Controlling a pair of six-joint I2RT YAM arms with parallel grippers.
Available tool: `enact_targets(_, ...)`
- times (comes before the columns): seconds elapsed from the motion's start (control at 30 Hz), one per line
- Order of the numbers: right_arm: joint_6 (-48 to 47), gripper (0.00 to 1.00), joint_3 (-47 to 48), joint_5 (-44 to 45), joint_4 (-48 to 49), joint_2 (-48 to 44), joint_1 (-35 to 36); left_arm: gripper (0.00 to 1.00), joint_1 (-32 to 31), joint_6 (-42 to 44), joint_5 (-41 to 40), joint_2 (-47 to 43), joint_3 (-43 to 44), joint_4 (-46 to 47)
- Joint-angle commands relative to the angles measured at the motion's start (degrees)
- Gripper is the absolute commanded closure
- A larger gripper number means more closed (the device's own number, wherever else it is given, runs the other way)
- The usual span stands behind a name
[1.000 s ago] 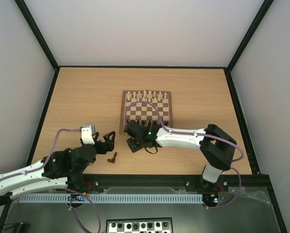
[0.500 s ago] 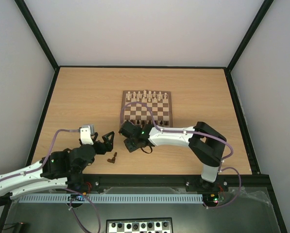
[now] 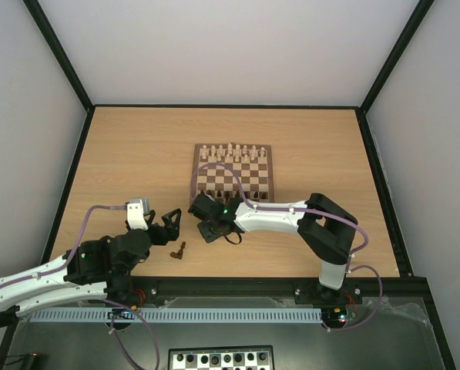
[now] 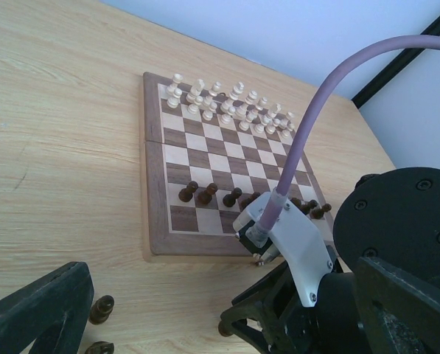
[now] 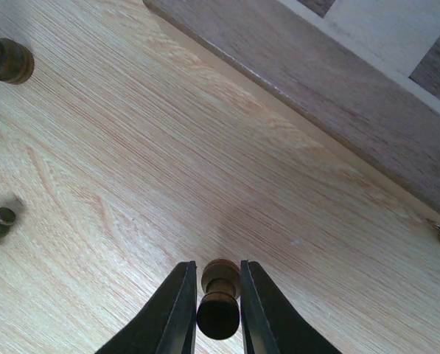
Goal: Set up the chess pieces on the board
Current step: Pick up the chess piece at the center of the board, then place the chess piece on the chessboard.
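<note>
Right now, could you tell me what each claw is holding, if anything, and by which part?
The right claw grips a dark chess piece by its sides; left claw holds nothing.

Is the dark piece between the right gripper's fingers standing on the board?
No, the dark chess piece between the fingers of the right gripper is over the bare table, short of the board edge.

A light wood-grain surface (image 3: 137, 146) sits boxed in by plain pale walls (image 3: 214, 46) on three sides — left, far and right. Black frame bars (image 3: 61, 58) rise from its far corners, a black rail (image 3: 237, 287) lines its near edge, and the lighting is soft and even.
</note>
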Motion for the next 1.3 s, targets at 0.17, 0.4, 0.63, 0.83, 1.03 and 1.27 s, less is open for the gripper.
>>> enact_targets(0.17, 0.5, 0.85, 1.1, 2.7, -4.9, -0.8, 0.6, 0.00, 0.4, 0.9, -1.2, 0.9, 0.0, 0.8)
enact_targets(0.4, 0.7, 0.85, 0.5, 9.1, -8.9, -7.2, -0.9, 0.00, 0.4, 1.3, -1.0, 1.7, 0.0, 1.5)
enact_targets(0.63, 0.6, 0.85, -5.5, 9.8, -9.6, -15.6, -9.3, 0.00, 0.4, 1.8, -0.6, 1.9, -0.1, 2.3)
enact_targets(0.83, -0.3, 0.84, -8.9, 9.1, -9.4, -20.9, -16.5, 0.01, 0.4, 2.3, -0.5, 2.7, 0.2, 2.7)
enact_targets(1.03, -1.3, 0.84, -10.7, 7.6, -8.4, -21.9, -22.2, 0.00, 0.4, 2.4, -0.3, 3.0, 0.2, 3.0)
enact_targets(1.27, -1.0, 0.84, -12.6, 5.9, -7.2, -22.0, -24.9, 0.00, 0.4, 2.3, -0.2, 2.8, 0.1, 3.0)
